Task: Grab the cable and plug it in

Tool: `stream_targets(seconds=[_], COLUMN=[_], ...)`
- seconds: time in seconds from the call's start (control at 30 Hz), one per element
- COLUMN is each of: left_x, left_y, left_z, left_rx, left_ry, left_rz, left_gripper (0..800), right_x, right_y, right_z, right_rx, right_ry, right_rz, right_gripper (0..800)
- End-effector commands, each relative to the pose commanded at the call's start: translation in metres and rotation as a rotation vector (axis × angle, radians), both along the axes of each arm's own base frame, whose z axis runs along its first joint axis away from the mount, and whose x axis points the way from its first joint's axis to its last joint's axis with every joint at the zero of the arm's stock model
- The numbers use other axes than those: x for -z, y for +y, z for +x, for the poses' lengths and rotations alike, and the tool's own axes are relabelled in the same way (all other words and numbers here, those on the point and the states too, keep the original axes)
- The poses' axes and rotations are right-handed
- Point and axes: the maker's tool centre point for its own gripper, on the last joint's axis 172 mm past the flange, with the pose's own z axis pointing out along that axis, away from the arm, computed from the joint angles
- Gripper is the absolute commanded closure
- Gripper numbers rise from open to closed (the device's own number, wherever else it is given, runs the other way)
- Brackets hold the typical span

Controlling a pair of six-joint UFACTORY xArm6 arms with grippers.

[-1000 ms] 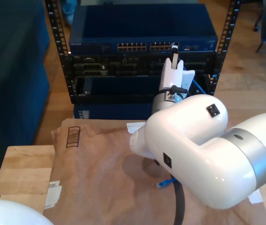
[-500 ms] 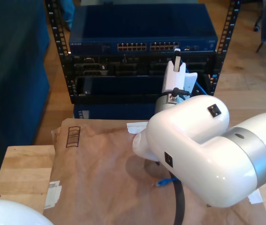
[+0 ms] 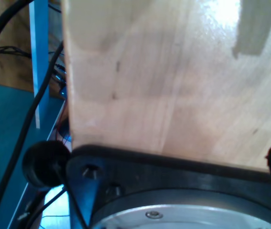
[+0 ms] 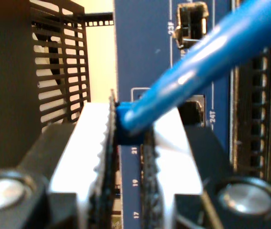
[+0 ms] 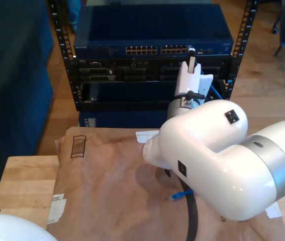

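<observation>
Nearest the exterior camera, the free end of the thin bright blue Ethernet cable [image 5: 181,194] lies on the brown paper sheet [image 5: 107,186] that covers the pale wooden desk [image 5: 24,183], half tucked under the big white arm [image 5: 217,160]. That arm reaches away toward the black equipment rack [image 5: 67,60]; it is the second arm, since its wrist view looks straight at the same switch face.

In that second wrist view, the second gripper [image 4: 128,143] is clamped narrowly on the blue boot [image 4: 125,125] of the cable's plug, ridged black pads [image 4: 105,157] pressing from both sides while the cable sweeps off behind. Beyond it sits the dark blue network switch [image 5: 152,30], the plug tip right by the last ports at the exterior view's right end of the port row [image 5: 157,49].

Doing this step well likely means keeping the plug square to the port, aligning it before pushing, then driving straight in. The grip is only on the boot, so a skewed push could twist the plug in the pads. The cable also needs slack.

The first wrist view offers pale wood [image 3: 173,76] and black wires [image 3: 25,114]; the first gripper is open.

Against the frame a second ago, the gripper has crept toward the exterior view's right, closer to the end of the port row, and the loose end on the paper has shifted slightly.
</observation>
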Motion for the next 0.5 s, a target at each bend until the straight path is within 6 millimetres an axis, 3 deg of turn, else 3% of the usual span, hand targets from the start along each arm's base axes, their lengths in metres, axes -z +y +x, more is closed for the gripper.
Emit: stream_targets(seconds=[0.5], left_x=[0.0001], left_y=[0.0004], left_z=[0.0003], left_rx=[-0.001], left_ry=[-0.001], left_rz=[0.002], left_gripper=[0], right_x=[-0.0037], right_y=[0.0035], right_z=[0.0040], right_rx=[-0.004], right_ry=[-0.012], right_rz=[0.008], right_gripper=[800])
